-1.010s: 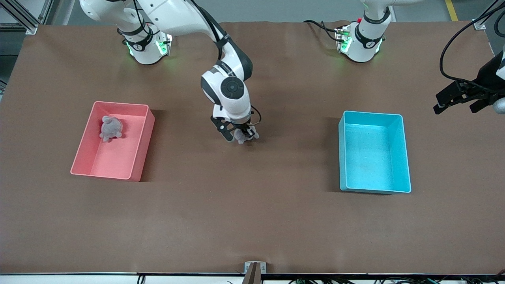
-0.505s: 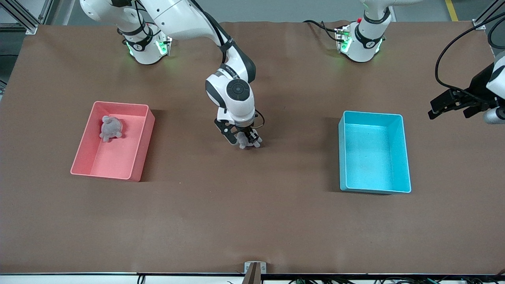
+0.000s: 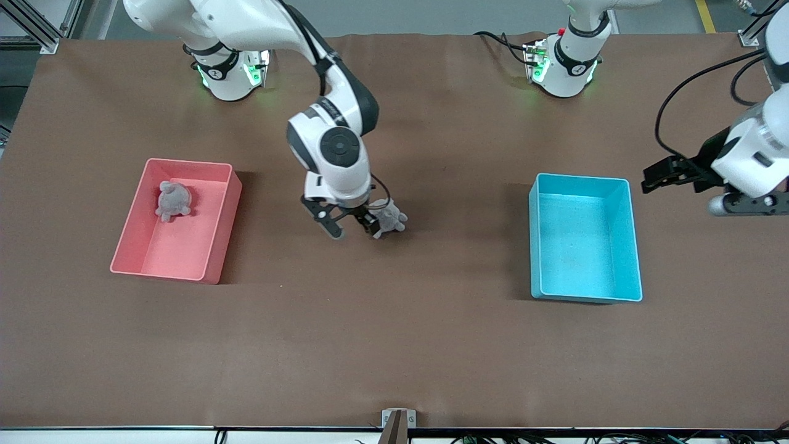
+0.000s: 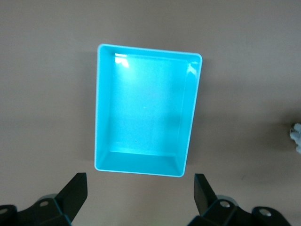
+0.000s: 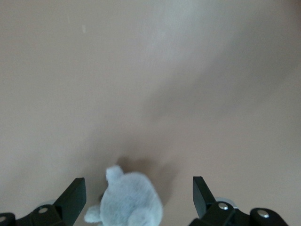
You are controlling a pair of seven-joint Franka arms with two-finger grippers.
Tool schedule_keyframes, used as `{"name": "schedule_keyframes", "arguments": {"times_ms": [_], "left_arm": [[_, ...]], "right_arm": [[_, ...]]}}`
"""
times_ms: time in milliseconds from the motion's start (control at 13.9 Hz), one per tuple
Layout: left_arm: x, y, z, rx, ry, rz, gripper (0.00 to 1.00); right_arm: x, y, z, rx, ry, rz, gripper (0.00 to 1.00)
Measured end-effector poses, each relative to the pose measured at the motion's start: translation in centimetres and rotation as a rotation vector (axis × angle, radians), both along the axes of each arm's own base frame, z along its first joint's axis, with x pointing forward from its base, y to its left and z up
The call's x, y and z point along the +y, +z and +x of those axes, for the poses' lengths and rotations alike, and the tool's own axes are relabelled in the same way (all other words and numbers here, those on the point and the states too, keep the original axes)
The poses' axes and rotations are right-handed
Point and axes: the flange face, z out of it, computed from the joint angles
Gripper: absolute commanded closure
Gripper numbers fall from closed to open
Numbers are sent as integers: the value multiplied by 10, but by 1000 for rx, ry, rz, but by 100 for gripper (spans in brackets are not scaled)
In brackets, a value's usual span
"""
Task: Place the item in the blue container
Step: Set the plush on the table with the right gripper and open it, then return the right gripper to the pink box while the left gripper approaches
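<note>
This is a robot lab bench: 2 white arms (image 3: 327, 117) are bolted by green-lit bases (image 3: 228, 74) to a table (image 3: 394, 345) under plain brown covering. Aluminium framing (image 3: 37, 24) stands at a corner, cables (image 3: 678, 111) trail loose, and a camera mount (image 3: 397, 422) clamps the near edge.

Left wrist view: I'm looking down on the blue container (image 4: 144, 117).
Its walls stand upright and I see nothing inside. The left gripper (image 4: 139, 197) has its fingers (image 4: 75, 192) spread wide, near one short wall. A bit of grey plush toy (image 4: 296, 136) shows at the frame's edge, well apart on the brown table (image 4: 47, 70).
</note>
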Motion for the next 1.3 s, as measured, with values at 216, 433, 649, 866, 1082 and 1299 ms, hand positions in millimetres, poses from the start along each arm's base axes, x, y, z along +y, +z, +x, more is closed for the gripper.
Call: {"name": "schedule_keyframes", "arguments": {"times_ms": [216,433,649,866,1082,1299], "left_arm": [[-48,-8,-4,17,-83,-7,0],[-108,-17,-14,23,-167,-18,0],[-147,-34,-15,44,-119,-77,0],[-184,-66,-8,48,-61,-93,0],[-256,-110,-16,47,27,-92,0],[-324,-145,-37,37,86,-100,0]], "right_arm": [[-83,39,25,34,105,5,0],[-186,62,42,99,234,18,0],[-277,65,48,174,393,52,0],[-370,58,51,224,610,120,0],[-437,50,46,240,763,154,0],[-460,33,38,314,863,111,0]]}}
